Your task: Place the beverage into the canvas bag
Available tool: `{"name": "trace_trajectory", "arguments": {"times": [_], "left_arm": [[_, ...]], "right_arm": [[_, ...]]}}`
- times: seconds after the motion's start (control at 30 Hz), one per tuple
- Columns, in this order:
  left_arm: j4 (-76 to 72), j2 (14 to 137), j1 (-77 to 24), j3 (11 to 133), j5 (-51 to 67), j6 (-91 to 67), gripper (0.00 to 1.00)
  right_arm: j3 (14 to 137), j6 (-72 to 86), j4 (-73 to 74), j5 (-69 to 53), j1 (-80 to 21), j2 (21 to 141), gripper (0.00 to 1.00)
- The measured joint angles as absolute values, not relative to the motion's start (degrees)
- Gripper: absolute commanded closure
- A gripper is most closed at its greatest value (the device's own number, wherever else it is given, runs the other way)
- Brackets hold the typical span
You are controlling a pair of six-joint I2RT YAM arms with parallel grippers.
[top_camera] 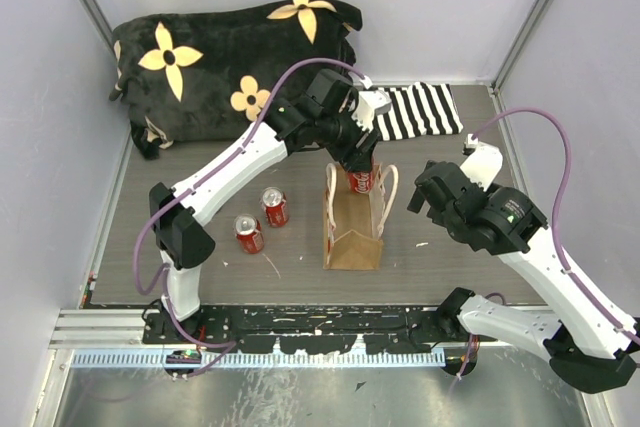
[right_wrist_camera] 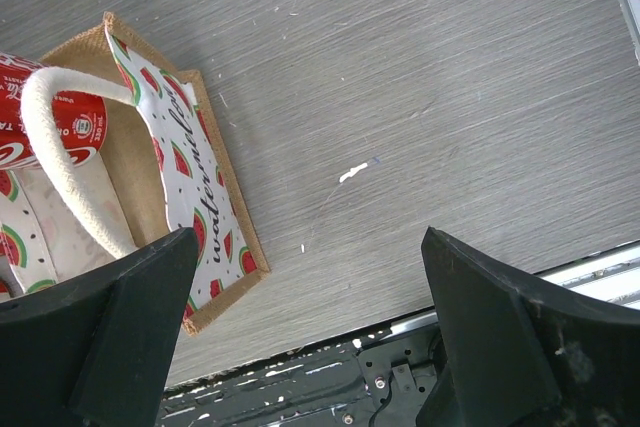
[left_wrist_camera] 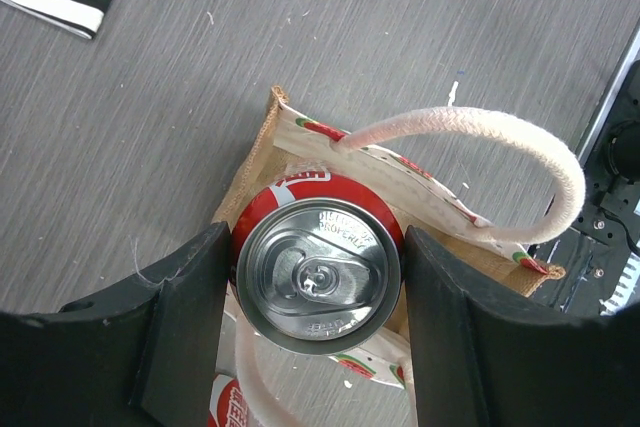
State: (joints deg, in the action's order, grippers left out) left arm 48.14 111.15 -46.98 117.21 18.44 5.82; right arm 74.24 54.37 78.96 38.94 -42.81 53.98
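Observation:
The tan canvas bag (top_camera: 353,232) with cream loop handles stands upright mid-table; it also shows in the left wrist view (left_wrist_camera: 470,247) and the right wrist view (right_wrist_camera: 215,197). My left gripper (top_camera: 362,169) is shut on a red beverage can (left_wrist_camera: 318,275) and holds it upright over the bag's far end, its lower part inside the mouth. The can shows in the top view (top_camera: 361,181) and the right wrist view (right_wrist_camera: 50,122). A second red can (left_wrist_camera: 230,409) shows at the left wrist view's lower edge; whether it is inside the bag I cannot tell. My right gripper (top_camera: 422,195) is open and empty, right of the bag.
Two more red cans (top_camera: 249,234) (top_camera: 274,207) stand left of the bag. A black-and-white striped cloth (top_camera: 425,110) and a black flowered cushion (top_camera: 230,62) lie at the back. A metal rail (top_camera: 300,325) runs along the near edge.

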Motion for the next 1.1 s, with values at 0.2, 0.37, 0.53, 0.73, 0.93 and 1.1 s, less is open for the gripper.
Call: {"name": "trace_trajectory", "arguments": {"times": [0.2,0.37,0.53,0.73,0.93,1.1], "left_arm": [[47.53,111.13,-47.05,117.08,18.28,5.78,1.0],[46.44,110.76,-47.7,114.74,18.24,5.72,1.0],[46.04,110.76,-48.49,112.18,18.0,5.72,1.0],[43.59,110.8,-48.64,110.15,16.84,5.72,1.0],[41.1,111.22,-48.64,108.49,15.66,5.67,1.0],[39.51,111.42,-48.66,106.19,14.9,5.32,1.0]], "right_arm": [[74.06,54.39,78.96,38.94,-42.81,53.87,0.0],[73.93,54.39,78.96,38.94,-42.81,53.89,0.0],[73.93,54.41,79.0,38.94,-42.81,53.87,0.0],[73.93,54.61,79.61,38.94,-42.81,53.87,0.0],[73.93,54.68,80.6,38.94,-42.81,53.87,0.0],[73.93,54.85,81.21,38.94,-42.81,53.87,0.0]]}}
